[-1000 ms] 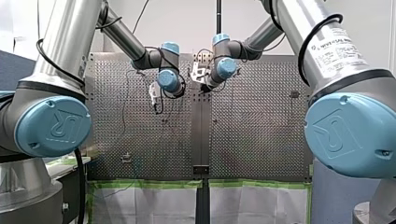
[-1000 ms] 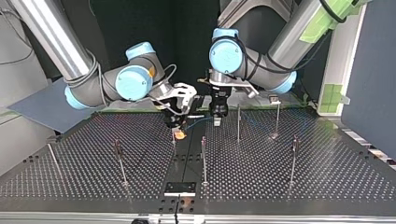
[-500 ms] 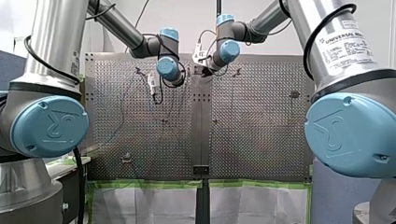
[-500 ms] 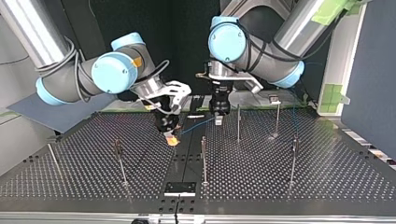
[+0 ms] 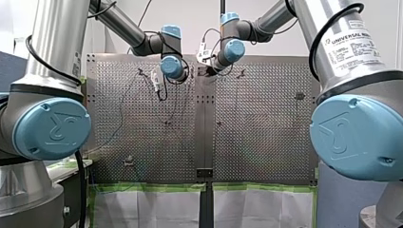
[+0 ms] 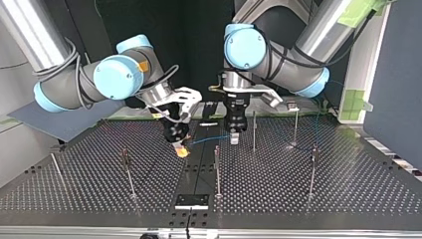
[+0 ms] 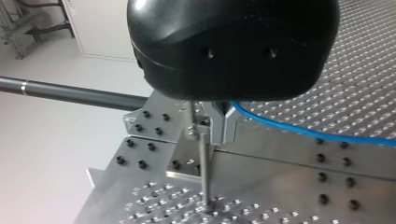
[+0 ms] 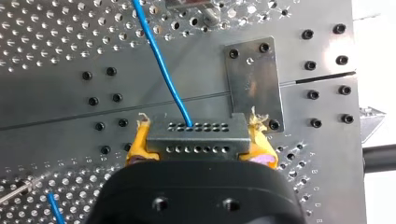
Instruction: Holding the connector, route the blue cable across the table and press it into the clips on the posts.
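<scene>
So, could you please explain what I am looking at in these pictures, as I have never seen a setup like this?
These are two robot arms, my left arm and my right arm, at a perforated metal table. The front view looks out from behind the arms. The top view faces them from across the table, so the sides are swapped. The other two pictures come from cameras on the wrists. Thin posts stand on the table. My right gripper, with yellow pads, holds a grey connector. A blue cable runs from the connector to my left gripper.
</scene>
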### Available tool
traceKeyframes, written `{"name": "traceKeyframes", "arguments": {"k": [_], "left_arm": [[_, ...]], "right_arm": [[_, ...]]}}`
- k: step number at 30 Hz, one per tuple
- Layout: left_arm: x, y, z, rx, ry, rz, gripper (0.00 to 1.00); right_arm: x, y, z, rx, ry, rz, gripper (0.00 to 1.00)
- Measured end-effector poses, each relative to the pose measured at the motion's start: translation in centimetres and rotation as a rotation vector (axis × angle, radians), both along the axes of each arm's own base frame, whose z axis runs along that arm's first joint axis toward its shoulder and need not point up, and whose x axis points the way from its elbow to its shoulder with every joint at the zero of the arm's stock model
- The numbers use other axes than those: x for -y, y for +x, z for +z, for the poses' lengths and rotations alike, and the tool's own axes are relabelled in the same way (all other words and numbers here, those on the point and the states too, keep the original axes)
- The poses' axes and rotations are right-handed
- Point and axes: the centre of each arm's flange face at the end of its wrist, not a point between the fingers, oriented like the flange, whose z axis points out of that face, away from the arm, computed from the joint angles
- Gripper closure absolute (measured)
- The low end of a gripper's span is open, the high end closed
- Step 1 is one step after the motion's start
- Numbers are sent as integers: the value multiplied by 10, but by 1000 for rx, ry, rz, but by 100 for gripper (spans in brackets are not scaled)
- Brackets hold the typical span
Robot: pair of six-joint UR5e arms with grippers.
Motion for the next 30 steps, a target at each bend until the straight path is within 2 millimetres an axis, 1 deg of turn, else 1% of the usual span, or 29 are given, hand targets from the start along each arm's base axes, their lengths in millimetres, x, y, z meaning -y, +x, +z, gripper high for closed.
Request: {"name": "traceKeyframes", "arguments": {"k": [6, 12, 21, 25, 30], "left_arm": [[-1, 14, 6, 14, -4, -8, 100], [-7, 27, 10, 28, -7, -5, 100], [-9, 57, -2, 18, -1, -5, 100], [-13, 68, -2, 24, -5, -8, 100], [-13, 88, -12, 14, -1, -12, 100]], "right_arm": [[2, -1, 0, 2, -1, 2, 100], [12, -6, 6, 28, 0, 16, 100], [22, -10, 14, 53, -2, 58, 100], [28, -12, 10, 51, 4, 59, 100], [37, -13, -3, 42, 18, 52, 100]]}}
